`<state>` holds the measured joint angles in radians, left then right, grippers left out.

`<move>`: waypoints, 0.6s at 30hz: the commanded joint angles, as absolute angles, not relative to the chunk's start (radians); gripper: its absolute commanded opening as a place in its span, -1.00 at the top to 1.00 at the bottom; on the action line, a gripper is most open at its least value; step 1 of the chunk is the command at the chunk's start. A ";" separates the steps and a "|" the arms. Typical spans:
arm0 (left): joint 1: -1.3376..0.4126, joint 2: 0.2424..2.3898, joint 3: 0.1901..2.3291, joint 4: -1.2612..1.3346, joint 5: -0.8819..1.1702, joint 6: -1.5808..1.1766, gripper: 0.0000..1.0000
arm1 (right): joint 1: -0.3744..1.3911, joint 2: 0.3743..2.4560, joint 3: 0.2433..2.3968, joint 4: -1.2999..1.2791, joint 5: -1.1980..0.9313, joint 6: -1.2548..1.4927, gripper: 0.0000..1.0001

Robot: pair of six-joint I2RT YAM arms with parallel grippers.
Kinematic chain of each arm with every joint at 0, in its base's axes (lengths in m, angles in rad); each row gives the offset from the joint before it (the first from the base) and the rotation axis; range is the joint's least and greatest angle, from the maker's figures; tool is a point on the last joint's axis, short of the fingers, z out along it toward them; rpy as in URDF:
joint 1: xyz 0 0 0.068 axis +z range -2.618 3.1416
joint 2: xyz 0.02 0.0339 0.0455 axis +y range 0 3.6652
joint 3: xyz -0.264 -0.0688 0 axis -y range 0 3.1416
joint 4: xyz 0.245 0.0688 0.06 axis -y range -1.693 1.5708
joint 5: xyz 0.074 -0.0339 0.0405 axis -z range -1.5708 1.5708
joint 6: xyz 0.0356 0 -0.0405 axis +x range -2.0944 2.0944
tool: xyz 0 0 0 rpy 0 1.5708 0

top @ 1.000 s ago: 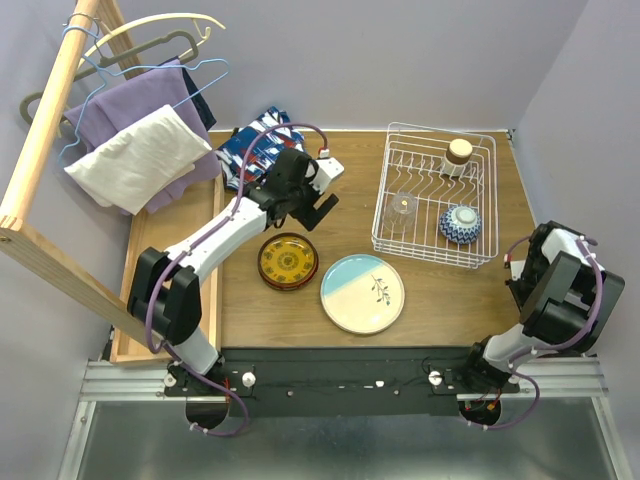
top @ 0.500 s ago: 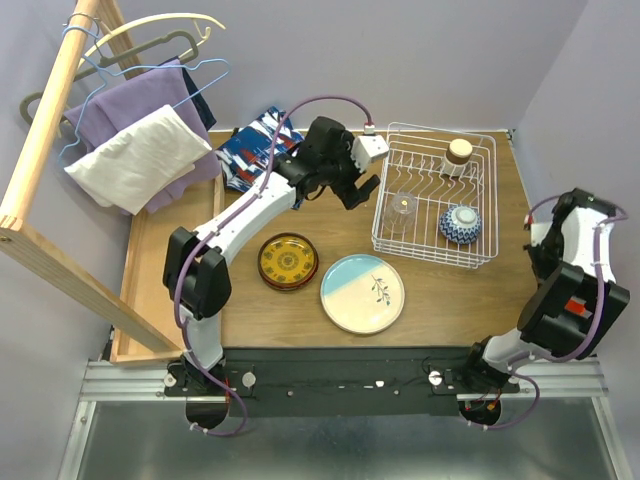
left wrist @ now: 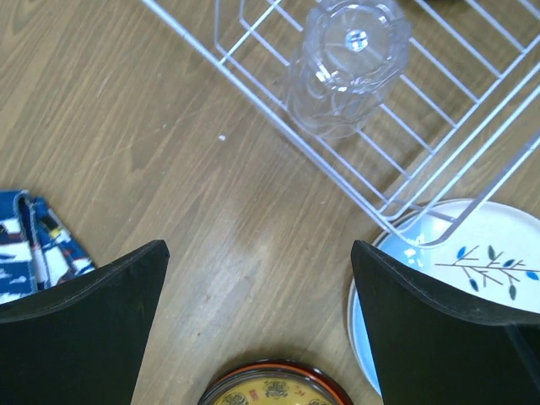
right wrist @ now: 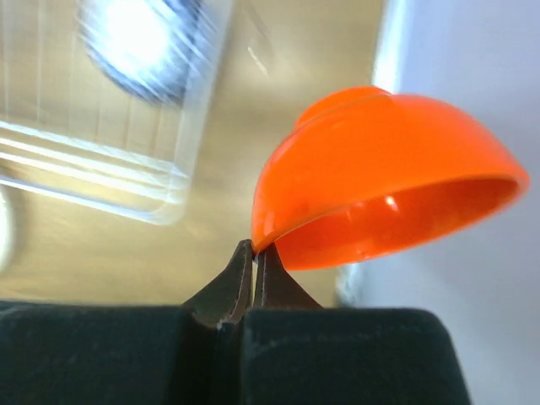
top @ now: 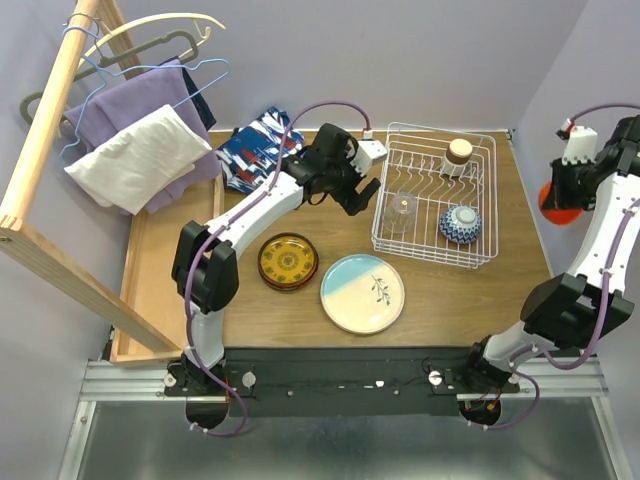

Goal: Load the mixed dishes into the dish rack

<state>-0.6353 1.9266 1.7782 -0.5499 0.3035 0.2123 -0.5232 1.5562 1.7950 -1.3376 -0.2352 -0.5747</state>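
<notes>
Rack blurry behind orange bowl

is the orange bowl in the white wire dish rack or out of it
Out. The orange bowl hangs pinched by its rim in the right gripper, right of the white wire dish rack.

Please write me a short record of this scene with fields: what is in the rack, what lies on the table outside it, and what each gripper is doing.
in dish rack: clear glass, blue-patterned bowl, cup
on table, outside rack: pale blue-cream plate, dark red-yellow plate
left gripper: open, empty, above the table near the rack's corner
right gripper: shut on the rim of the orange bowl, held up to the right of the rack
</notes>
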 commanded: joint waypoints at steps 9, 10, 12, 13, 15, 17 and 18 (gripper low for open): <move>-0.603 1.792 1.672 -0.678 0.071 0.282 -0.97 | -0.439 1.699 1.775 -1.169 -1.333 -0.446 0.99; -0.598 1.789 1.672 -0.681 0.045 0.285 -0.97 | -0.436 1.722 1.767 -1.190 -1.359 -0.487 0.99; -0.584 1.792 1.678 -0.696 0.025 0.290 -0.97 | -0.422 1.802 1.767 -1.322 -1.419 -0.576 0.99; -0.581 1.795 1.683 -0.703 0.015 0.291 -0.97 | -0.417 1.825 1.758 -1.354 -1.430 -0.625 0.99; -0.575 1.798 1.695 -0.713 -0.017 0.302 -0.97 | -0.413 1.864 1.723 -1.348 -1.469 -0.615 0.99; -0.572 1.802 1.701 -0.718 -0.043 0.322 -0.97 | -0.404 1.891 1.683 -1.386 -1.508 -0.640 0.99; -0.574 1.805 1.707 -0.725 -0.052 0.330 -0.97 | -0.396 1.904 1.662 -1.385 -1.515 -0.635 0.99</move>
